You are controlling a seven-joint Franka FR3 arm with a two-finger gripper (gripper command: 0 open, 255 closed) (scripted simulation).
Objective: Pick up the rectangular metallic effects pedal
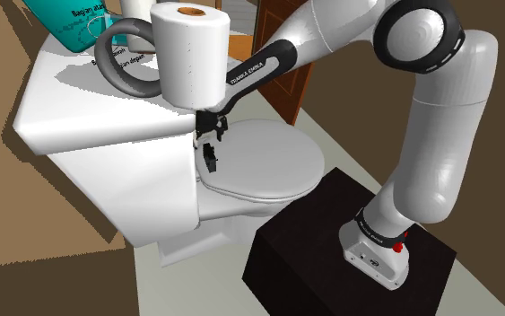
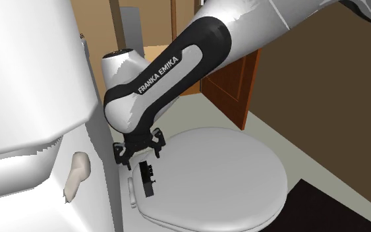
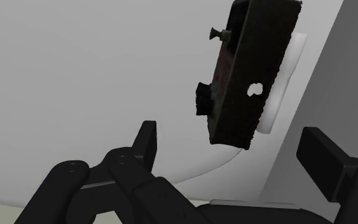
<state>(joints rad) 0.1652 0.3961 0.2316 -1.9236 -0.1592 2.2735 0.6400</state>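
The effects pedal (image 1: 210, 160) (image 2: 148, 178) is a small dark rectangular box with little knobs. It stands on edge at the back of the white toilet lid (image 1: 268, 166) (image 2: 223, 171), close to the tank. My black gripper (image 1: 213, 131) (image 2: 140, 150) hangs just above it, open. In the wrist view the pedal (image 3: 250, 70) lies beyond the gripper (image 3: 230, 137), whose fingers stand wide apart and touch nothing.
The white tank (image 1: 89, 108) rises right beside the pedal. On it stand a toilet paper roll (image 1: 190, 54), a grey looped object (image 1: 120, 63) and a teal bag (image 1: 66, 22). A brown door (image 2: 233, 86) is behind the toilet. The black stand (image 1: 331, 242) sits in front.
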